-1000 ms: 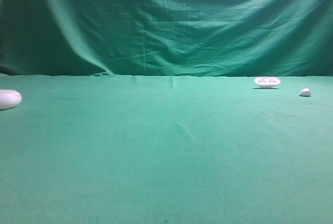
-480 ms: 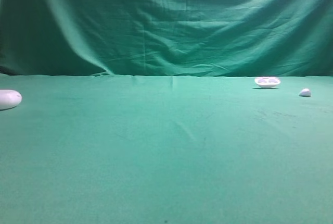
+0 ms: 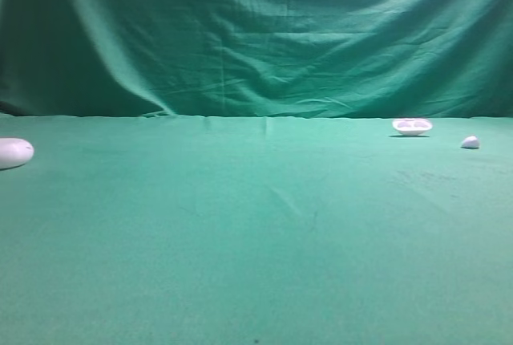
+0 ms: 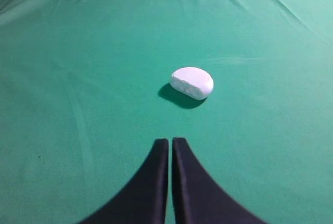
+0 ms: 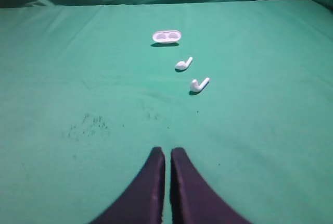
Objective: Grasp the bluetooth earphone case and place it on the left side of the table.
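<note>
White case [image 4: 192,83] lies free at the table's [image 3: 256,265] left edge, seemingly already placed; left gripper [image 4: 170,143] and right gripper [image 5: 167,153], tips together, stand apart from it.

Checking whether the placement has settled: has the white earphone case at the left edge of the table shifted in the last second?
No. In the high view the bluetooth earphone case sits at the same spot on the table, equally far below the backdrop fold line.

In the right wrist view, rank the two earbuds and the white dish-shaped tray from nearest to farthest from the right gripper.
Measured from the right gripper:
1. Nearer earbud, ahead, slightly right.
2. Second earbud, just beyond it.
3. Dish-shaped tray, farthest, toward the backdrop.
</note>
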Robot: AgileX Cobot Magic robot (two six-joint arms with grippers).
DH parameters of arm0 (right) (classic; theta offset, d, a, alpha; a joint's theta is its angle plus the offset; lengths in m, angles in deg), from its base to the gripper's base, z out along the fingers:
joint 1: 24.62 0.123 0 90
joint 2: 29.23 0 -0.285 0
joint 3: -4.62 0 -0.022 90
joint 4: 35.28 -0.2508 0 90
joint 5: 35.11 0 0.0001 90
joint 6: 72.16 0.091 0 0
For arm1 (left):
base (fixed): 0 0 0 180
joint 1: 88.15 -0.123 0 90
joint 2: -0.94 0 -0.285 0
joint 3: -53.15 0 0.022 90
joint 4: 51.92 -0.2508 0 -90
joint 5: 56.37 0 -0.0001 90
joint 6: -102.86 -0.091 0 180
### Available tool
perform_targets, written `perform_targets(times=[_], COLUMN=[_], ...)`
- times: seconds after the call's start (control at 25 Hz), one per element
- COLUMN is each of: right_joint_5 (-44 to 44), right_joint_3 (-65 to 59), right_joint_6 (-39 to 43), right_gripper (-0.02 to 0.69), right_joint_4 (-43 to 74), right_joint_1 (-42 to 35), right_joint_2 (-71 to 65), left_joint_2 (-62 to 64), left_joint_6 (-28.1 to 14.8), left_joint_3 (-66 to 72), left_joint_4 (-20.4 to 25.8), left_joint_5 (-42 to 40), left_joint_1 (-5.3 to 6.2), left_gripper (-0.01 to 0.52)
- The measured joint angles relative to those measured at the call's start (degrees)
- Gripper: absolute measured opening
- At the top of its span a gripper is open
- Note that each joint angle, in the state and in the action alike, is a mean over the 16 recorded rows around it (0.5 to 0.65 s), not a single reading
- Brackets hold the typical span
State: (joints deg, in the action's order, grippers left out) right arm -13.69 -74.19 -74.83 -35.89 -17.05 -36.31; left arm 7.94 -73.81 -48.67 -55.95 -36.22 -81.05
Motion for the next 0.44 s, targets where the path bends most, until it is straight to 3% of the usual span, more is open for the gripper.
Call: perform_targets(times=[0.44], right_joint_5=[0.09], right_joint_3=[0.00], right_joint_6=[0.56], right_gripper=[0.000], right_joint_4=[-0.06], right_joint_1=[-0.45], right_joint_2=[0.00], left_joint_2=[0.00], left_joint_6=[0.00], left_joint_3=[0.00], left_joint_4=[0.00], left_joint_5=[0.00], left_joint_1=[0.00], left_gripper=[0.000])
